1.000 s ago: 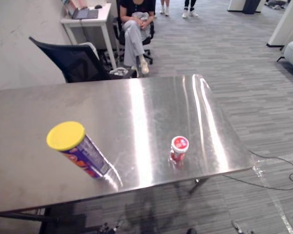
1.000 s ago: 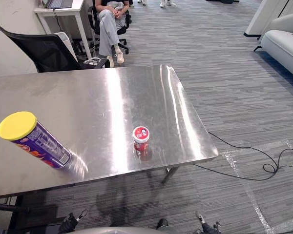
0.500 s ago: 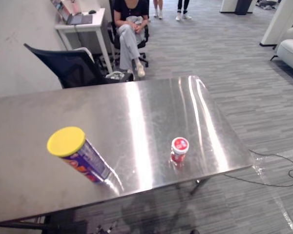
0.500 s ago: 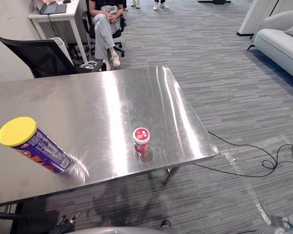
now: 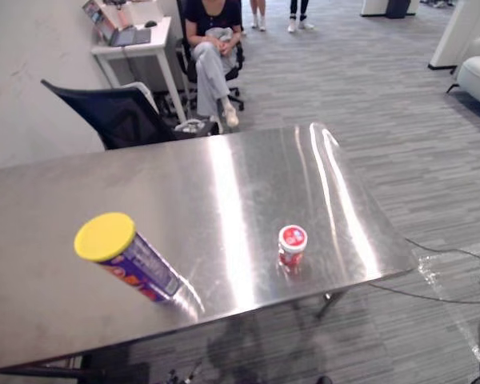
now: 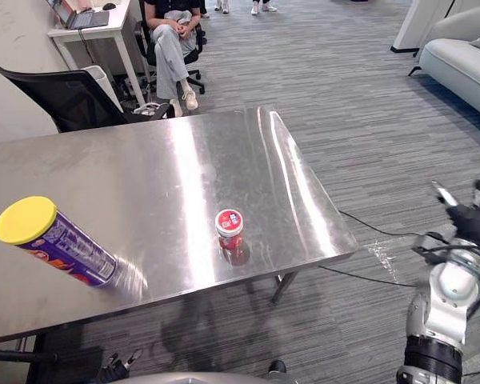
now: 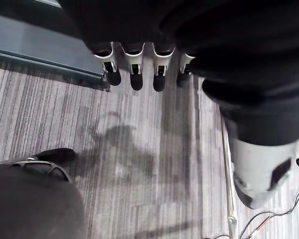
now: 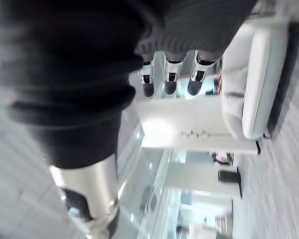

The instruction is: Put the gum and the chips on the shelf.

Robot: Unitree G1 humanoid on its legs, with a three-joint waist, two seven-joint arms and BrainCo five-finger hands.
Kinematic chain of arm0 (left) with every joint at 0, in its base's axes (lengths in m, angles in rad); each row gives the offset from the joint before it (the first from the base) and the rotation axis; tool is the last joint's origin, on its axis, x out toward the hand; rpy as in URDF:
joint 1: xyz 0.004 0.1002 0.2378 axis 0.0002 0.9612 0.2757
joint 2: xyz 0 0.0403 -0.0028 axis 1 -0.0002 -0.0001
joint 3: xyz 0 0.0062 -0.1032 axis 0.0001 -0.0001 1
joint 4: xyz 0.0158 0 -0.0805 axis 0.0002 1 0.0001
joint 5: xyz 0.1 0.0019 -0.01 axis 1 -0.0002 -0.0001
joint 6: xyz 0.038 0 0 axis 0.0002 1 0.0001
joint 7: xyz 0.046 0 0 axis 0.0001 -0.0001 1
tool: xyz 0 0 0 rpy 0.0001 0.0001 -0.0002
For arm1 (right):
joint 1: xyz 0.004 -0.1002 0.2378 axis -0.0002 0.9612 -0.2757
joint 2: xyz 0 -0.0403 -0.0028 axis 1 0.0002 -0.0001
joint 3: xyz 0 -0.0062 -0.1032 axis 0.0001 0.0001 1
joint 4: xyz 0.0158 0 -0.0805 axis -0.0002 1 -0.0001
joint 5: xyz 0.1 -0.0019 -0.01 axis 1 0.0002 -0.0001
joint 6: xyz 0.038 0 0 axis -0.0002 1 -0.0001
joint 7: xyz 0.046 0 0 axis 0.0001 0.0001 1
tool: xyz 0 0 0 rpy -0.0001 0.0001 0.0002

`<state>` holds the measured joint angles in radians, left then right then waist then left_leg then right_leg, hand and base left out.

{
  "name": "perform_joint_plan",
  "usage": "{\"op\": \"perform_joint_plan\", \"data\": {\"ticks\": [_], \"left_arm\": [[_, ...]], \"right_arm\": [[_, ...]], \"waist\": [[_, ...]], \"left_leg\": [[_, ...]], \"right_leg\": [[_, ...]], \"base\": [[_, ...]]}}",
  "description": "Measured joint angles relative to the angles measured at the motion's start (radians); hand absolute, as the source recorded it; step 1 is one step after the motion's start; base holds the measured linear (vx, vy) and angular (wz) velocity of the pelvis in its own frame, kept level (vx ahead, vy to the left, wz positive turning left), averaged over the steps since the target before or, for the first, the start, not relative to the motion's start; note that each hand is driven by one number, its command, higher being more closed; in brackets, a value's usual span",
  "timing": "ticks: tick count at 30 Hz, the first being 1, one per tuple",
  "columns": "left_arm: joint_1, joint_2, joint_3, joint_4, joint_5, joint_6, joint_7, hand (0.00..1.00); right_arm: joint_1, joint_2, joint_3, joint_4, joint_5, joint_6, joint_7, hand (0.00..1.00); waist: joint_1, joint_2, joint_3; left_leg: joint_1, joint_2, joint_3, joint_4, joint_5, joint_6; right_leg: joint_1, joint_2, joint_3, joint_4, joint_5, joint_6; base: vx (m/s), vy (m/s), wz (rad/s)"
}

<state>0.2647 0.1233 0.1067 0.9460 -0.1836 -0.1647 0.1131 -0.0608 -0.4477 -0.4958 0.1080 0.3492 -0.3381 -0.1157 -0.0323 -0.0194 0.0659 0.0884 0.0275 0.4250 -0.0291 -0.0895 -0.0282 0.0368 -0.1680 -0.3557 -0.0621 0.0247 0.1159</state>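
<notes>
Steel table (image 5: 248, 176) with chips (image 5: 128, 258) and gum (image 5: 292, 244), neither shelved yet.
Left hand (image 7: 135, 69), right hand (image 6: 470, 222) loose-fingered, empty; both pickups ahead.

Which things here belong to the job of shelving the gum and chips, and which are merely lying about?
Job: chips can with yellow lid; red-and-white gum tub; both on the steel table.
Lying about: black chair; white desk with laptop; seated person; sofa.

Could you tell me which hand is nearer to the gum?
Left. The right hand hovers right of the gum, off the table; the left hand hangs over the floor.
</notes>
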Motion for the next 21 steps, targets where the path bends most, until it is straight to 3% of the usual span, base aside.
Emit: {"op": "perform_joint_plan", "data": {"ticks": [4,7,10,16,21], "left_arm": [[0.003,0.0,0.0,0.0,0.011,-0.002,0.0,0.0],[0.006,0.003,0.0,0.002,0.023,-0.012,0.002,0.0],[0.006,0.005,-0.004,0.006,0.05,-0.021,0.01,0.0],[0.009,0.008,-0.01,0.012,0.051,-0.026,0.02,0.0],[0.014,0.016,-0.028,0.034,0.051,-0.032,0.02,0.0]], "right_arm": [[0.03,-0.005,0.062,-0.07,-0.006,0.026,0.215,0.0],[0.067,-0.054,0.133,-0.148,0.005,0.052,0.388,0.0],[0.083,-0.095,0.194,-0.189,0.007,0.075,0.51,0.0],[0.085,-0.17,0.305,-0.23,0.049,0.12,0.633,0.0],[0.085,-0.176,0.372,-0.261,0.113,0.164,0.711,0.0]], "waist": [[-0.01,-0.022,-0.004],[-0.021,-0.024,-0.005],[-0.023,-0.024,-0.005],[-0.02,-0.024,-0.006],[-0.02,-0.024,-0.006]], "left_leg": [[0.0,-0.001,0.0,0.0,0.0,0.0],[0.0,-0.002,0.002,0.008,-0.006,0.003],[0.0,-0.001,0.003,0.016,-0.011,0.005],[-0.001,0.001,0.003,0.017,-0.011,0.005],[-0.003,0.001,0.002,0.017,-0.011,0.005]], "right_leg": [[0.0,-0.001,0.0,-0.001,0.0,0.001],[0.0,-0.004,0.004,0.001,0.002,0.003],[0.0,-0.005,0.007,0.004,0.002,0.003],[0.0,-0.004,0.007,0.005,0.003,0.002],[-0.002,-0.004,0.006,0.005,0.003,0.002]], "base": [[0.0,0.0,0.0],[-0.01,0.0,-0.03],[-0.02,-0.002,-0.04],[0.0,0.0,0.0],[0.0,0.0,0.0]]}}
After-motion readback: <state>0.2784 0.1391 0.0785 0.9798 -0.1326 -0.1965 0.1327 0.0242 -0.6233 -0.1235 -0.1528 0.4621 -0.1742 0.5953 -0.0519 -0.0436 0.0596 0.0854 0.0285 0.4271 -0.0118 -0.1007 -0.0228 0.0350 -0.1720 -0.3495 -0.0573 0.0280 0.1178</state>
